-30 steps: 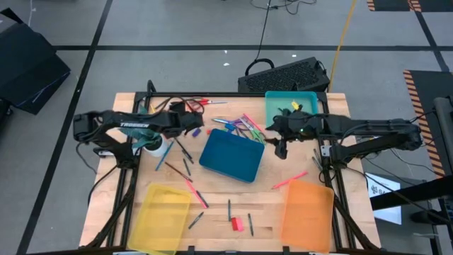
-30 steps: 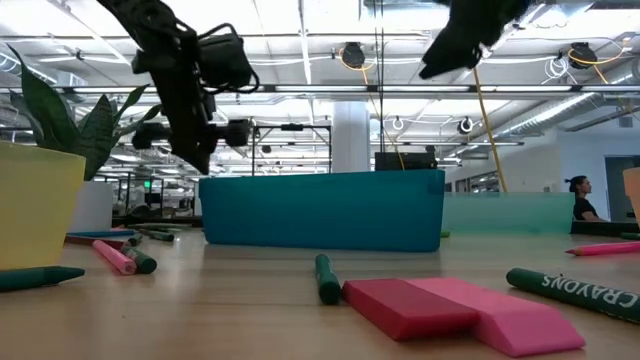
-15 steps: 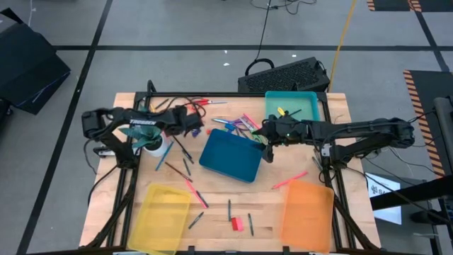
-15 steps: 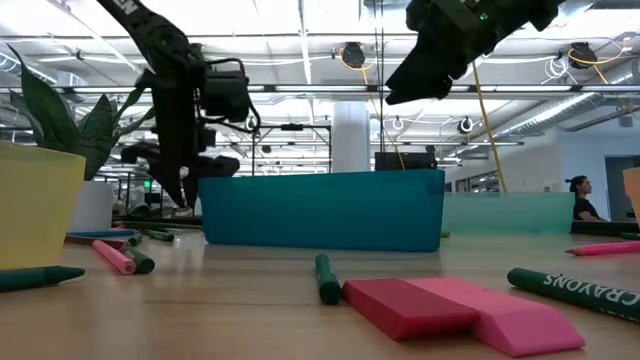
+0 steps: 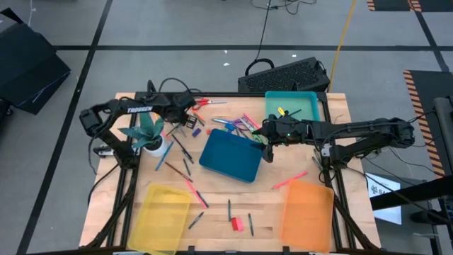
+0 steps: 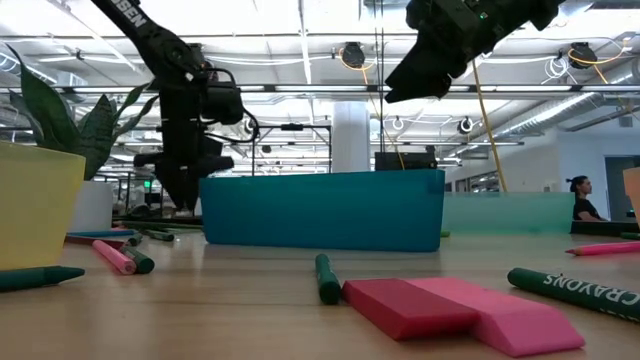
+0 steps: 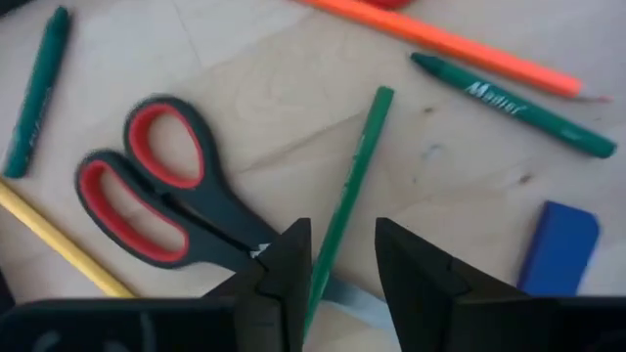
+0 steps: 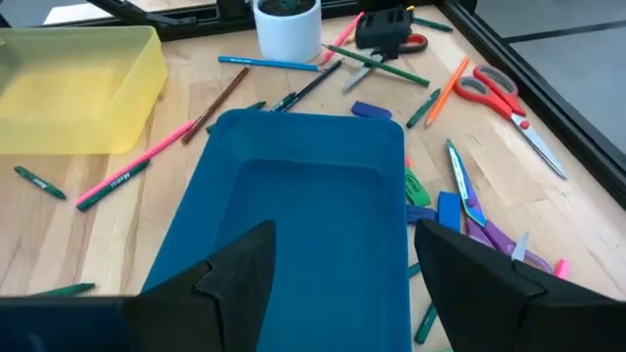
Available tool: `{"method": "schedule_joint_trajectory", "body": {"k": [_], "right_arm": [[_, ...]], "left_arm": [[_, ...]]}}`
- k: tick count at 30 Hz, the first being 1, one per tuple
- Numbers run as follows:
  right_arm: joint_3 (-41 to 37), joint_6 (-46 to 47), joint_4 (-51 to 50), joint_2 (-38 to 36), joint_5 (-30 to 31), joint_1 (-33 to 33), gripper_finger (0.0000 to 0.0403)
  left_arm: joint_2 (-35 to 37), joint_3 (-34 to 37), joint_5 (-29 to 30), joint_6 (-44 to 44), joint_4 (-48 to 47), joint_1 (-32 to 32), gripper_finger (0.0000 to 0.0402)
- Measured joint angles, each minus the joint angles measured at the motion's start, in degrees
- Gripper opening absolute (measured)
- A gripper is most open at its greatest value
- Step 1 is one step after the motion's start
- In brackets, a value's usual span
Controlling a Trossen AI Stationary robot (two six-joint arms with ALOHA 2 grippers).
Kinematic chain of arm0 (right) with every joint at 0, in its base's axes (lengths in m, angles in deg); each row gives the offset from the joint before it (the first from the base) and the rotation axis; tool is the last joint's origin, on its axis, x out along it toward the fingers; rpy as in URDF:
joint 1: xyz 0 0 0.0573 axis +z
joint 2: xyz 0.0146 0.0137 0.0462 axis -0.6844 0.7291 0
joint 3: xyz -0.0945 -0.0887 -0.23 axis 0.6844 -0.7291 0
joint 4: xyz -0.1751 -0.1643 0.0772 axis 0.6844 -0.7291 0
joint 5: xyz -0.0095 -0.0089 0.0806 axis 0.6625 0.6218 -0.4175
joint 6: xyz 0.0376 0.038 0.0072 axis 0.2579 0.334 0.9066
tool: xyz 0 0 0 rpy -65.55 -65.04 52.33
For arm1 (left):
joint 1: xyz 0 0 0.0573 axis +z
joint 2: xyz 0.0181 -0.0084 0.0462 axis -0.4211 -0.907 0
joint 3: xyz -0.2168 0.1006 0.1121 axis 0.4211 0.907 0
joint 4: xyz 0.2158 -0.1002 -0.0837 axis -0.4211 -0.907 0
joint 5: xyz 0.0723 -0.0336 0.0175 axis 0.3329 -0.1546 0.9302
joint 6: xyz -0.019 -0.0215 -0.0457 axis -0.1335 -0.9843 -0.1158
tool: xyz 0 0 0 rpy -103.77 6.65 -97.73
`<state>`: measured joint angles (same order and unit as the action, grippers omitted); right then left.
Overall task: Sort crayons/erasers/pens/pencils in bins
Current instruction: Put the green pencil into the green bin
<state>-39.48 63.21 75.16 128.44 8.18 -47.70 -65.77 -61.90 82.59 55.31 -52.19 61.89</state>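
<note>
My left gripper (image 5: 187, 113) stands open near the far left of the table. Its fingers straddle a green pencil (image 7: 350, 186) that lies across red-handled scissors (image 7: 161, 196); I see no touch. A blue eraser (image 7: 558, 244) lies beside them. My right gripper (image 8: 342, 284) hangs open and holds nothing, above the right end of the dark blue bin (image 5: 232, 156). The teal bin (image 5: 291, 106) is at the far right, the yellow bin (image 5: 163, 209) at the near left, the orange bin (image 5: 308, 212) at the near right. A red and a pink eraser (image 6: 460, 310) lie flat near the front edge.
A potted plant in a white pot (image 5: 152, 142) stands close under the left arm. Loose crayons, pens and pencils (image 5: 241, 126) lie between the dark blue and teal bins and around the blue bin's left side. A second pair of scissors (image 8: 494, 98) lies at the far edge.
My left gripper has come down over the scissors and green pencil. My right gripper has gone toward the table's left, from beside the teal bin to above the dark blue bin's right end, then held still.
</note>
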Motion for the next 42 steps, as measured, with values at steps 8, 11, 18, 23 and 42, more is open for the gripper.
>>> {"method": "schedule_joint_trajectory", "body": {"k": [8,11,18,23,42], "right_arm": [[0.00,-1.28,0.01,0.00,0.02,0.00,0.0240],[0.00,-1.78,0.01,0.00,0.02,0.00,0.0240],[0.00,-2.09,-0.02,-0.02,0.02,0.00,0.0240],[0.00,-1.87,-0.63,-0.02,0.00,0.20,0.0240],[0.00,-6.25,-1.08,-13.72,0.36,1.98,0.0240]], "left_arm": [[-9.29,-10.39,-2.94,5.00,-14.68,1.49,0.0120],[-13.11,-11.79,-3.49,5.58,-16.55,1.47,0.0120],[-17.46,-12.11,-3.45,5.38,-16.34,1.40,0.0120],[-18.27,-12.18,-3.05,5.13,-16.16,1.36,0.0105],[-1.88,-11.70,-1.24,-0.62,-5.12,-7.06,0.0015]]}}
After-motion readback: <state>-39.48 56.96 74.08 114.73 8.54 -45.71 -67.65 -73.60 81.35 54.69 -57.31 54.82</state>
